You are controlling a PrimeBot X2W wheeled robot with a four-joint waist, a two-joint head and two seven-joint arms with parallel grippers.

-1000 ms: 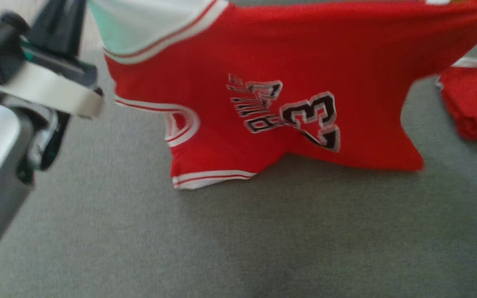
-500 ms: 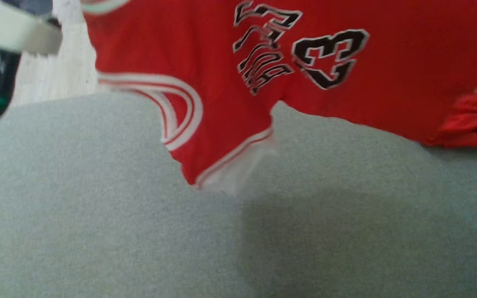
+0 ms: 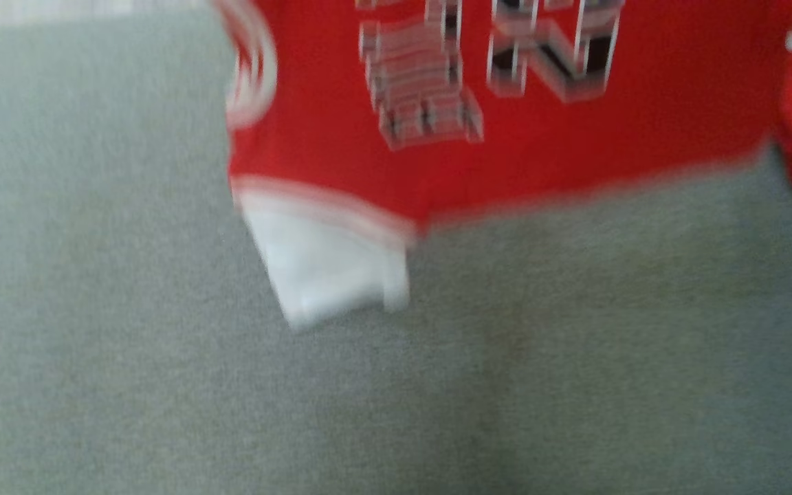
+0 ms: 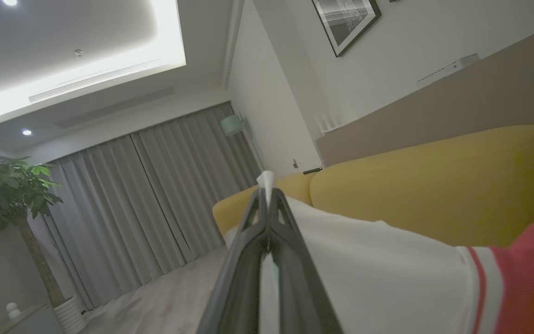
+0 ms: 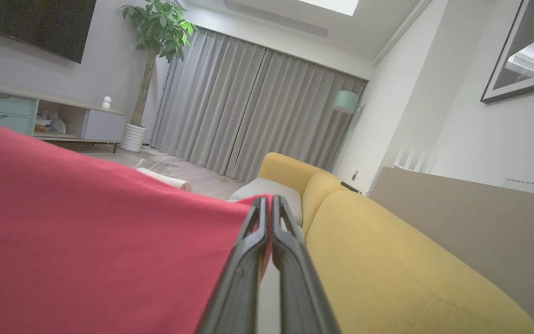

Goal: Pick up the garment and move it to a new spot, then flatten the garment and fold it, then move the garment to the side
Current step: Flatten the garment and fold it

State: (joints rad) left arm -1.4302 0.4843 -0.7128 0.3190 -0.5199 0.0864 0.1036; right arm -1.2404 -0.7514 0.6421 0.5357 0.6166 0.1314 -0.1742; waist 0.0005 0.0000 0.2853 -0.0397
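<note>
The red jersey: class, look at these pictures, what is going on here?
The robot holds the red jersey up by two points. Its left claw is shut on a white part, its right claw on a red edge, so the cloth spreads between them above the grey surface. The head view is blurred, so whether the white lower corner touches that surface cannot be told. It is not yet laid flat or folded.

No text is coming through legibly. The garment (image 3: 643, 124) is carrying black, white-edged lettering (image 3: 423, 89) on its red front, with a large figure (image 3: 554, 62) just beside it, but in the head view motion blur is smearing both beyond reading.
</note>
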